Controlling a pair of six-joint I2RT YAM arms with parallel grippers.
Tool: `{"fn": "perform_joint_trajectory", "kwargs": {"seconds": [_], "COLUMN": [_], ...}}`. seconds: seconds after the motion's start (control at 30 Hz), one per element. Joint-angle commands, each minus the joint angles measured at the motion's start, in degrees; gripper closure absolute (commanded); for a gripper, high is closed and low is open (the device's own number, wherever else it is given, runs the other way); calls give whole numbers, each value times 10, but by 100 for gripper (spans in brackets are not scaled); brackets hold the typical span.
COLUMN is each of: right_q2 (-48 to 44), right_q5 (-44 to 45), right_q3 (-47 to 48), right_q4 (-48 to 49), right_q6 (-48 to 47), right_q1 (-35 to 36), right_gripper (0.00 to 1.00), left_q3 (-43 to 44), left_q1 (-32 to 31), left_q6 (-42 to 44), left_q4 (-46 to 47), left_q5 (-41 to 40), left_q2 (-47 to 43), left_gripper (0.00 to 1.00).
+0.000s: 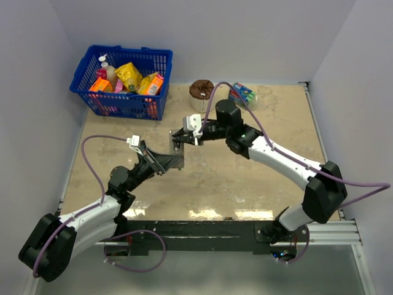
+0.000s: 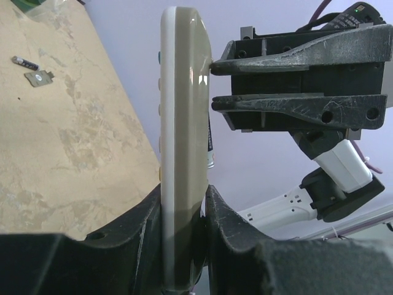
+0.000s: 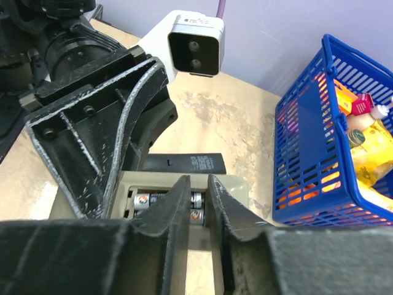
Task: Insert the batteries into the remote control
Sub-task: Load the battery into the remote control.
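My left gripper (image 2: 183, 196) is shut on the remote control (image 2: 181, 153), holding it upright and edge-on by its lower end, above the table's middle (image 1: 176, 161). The remote's grey back faces my right gripper (image 3: 198, 181), and its battery bay is uncovered. Two batteries (image 3: 198, 201) lie side by side in the bay. The right fingers stand a narrow gap apart with nothing between them. Their tips (image 2: 214, 64) are at the remote's back, over the bay. Another small dark battery (image 2: 23, 61) lies on the table beside a flat grey piece (image 2: 38, 77).
A slim black remote (image 3: 184, 163) lies on the table just beyond the held one. A blue basket (image 1: 83, 70) of packets stands at the back left. A brown round object (image 1: 201, 91) and a colourful pack (image 1: 244, 93) sit at the back.
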Motion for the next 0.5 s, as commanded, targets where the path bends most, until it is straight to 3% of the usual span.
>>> {"fn": "perform_joint_trajectory", "kwargs": {"seconds": [0.0,0.1,0.47], "right_q2": [-38,-55,-82], "right_q5": [30,32,55], "right_q3": [27,30,8], "right_q4": [-51,-57,-126], "right_q6": [18,12,-33], "right_q1": [-12,-12,4], "right_gripper": [76,72,74], "left_q3": [14,12,14], "left_q1": [-8,-6,-5], "left_q6": [-11,-13,-12], "left_q4": [121,117,111], "left_q5": [8,5,6], "left_q2": [-9,-7,-10], "left_gripper": [100,100,100]}}
